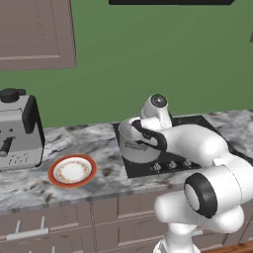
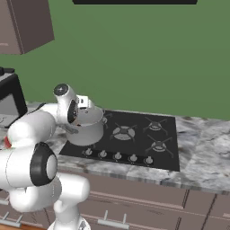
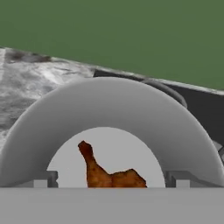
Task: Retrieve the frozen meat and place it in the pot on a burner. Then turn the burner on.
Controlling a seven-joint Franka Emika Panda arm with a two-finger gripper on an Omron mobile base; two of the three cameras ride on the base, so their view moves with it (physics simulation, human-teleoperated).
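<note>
Frozen meat, a glossy reddish-brown drumstick, lies on the pale floor of the pot, its narrow bone end pointing up and away in the hand view. No finger touches it; the gripper hangs just above the pot's mouth with its two dark fingertips set wide apart at either side of the opening, holding nothing. That grey brushed-metal pot stands on the near-left burner of the black cooktop, just behind the row of knobs along its front edge. Left of the cooktop, on the marbled counter, sits an orange-rimmed plate, and a silver-and-black coffee machine stands farther left.
</note>
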